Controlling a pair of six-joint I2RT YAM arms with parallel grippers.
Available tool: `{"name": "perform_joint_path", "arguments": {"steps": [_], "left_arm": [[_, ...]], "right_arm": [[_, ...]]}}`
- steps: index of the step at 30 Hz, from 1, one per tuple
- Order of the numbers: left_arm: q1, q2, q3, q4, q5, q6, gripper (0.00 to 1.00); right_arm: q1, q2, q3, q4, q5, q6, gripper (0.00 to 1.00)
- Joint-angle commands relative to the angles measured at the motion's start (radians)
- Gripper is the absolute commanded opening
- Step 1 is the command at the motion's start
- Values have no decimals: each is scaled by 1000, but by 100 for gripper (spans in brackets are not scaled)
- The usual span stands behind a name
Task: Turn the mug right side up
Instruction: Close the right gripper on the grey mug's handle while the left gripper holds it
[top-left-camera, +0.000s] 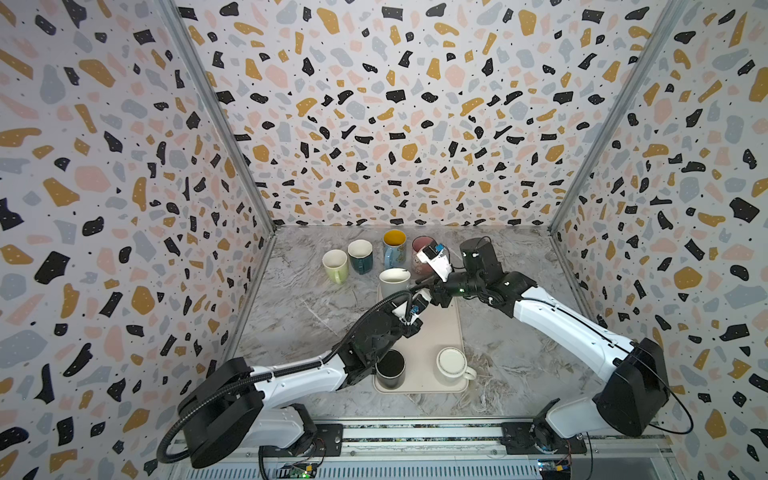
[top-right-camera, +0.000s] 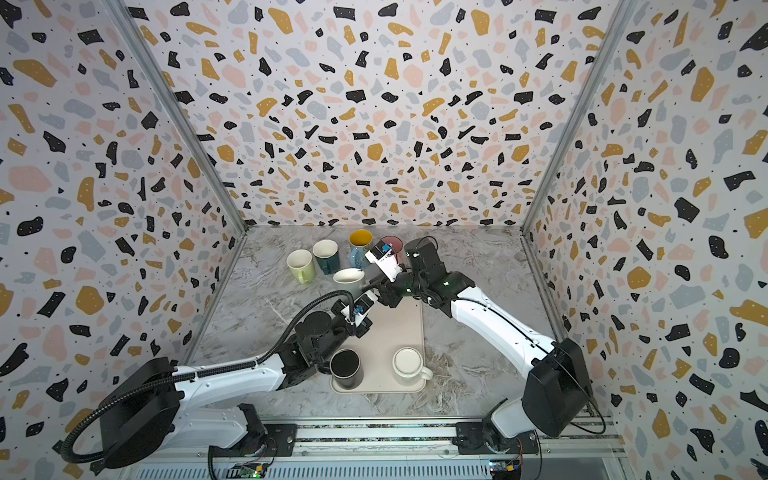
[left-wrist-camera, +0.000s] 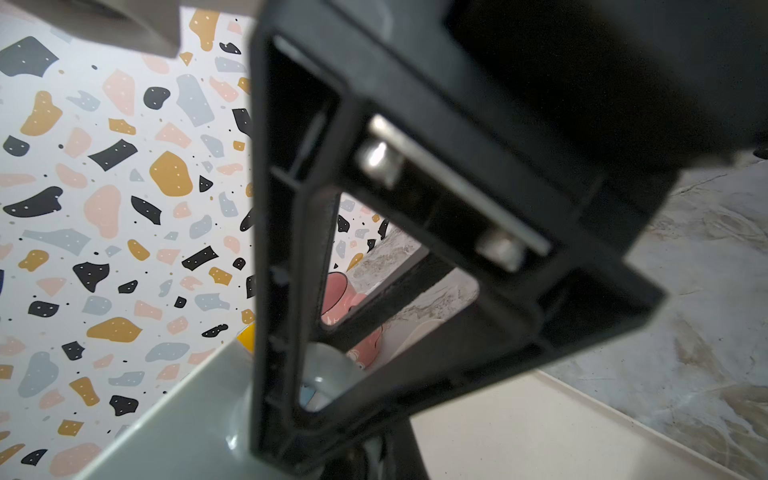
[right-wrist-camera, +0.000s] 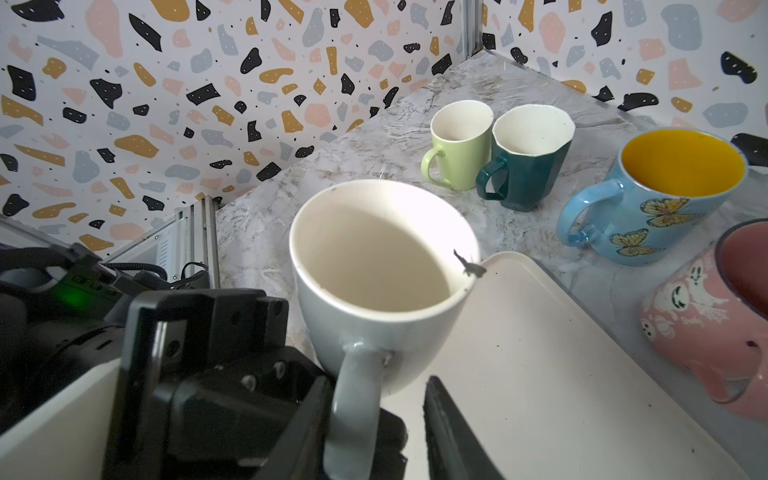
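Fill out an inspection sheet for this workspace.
Surface: marble table carrying a beige tray.
Job's things: grey mug upright at the tray's far end.
Clutter: green mug, teal mug, blue mug and pink mug upright behind the tray; on it, black mug upright, white mug seemingly inverted.
Grippers: left gripper shut by the grey mug's handle, grip unclear; right gripper open astride that handle.
Cables: black conduit along the left arm; thin cable looping by the right arm.
Surroundings: terrazzo-patterned walls.

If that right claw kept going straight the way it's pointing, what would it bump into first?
Probably the handle of the pale grey mug: it sits between the right gripper's open jaws, dead ahead.
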Motion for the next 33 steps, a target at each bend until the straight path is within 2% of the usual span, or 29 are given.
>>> {"name": "perform_joint_path", "arguments": {"steps": [1, 7, 13, 19, 26, 33], "left_arm": [[-20, -26, 14, 148, -19, 43, 0], [-40, -28, 18, 148, -54, 89, 0], [-43, -40, 26, 154, -68, 99, 0], [-43, -47, 36, 145, -111, 113, 0], [-45, -40, 104, 35, -189, 40, 0], [-45, -54, 117, 2, -188, 11, 12]], "right_arm": [[0, 5, 29, -48, -17, 8, 37], [-2, 32, 59, -92, -27, 12, 28], [-2, 63, 79, -148, -40, 11, 0], [-1, 59, 75, -155, -9, 22, 0], [-3, 48, 66, -135, 34, 42, 0], [-4, 34, 41, -90, 22, 63, 0]]}}
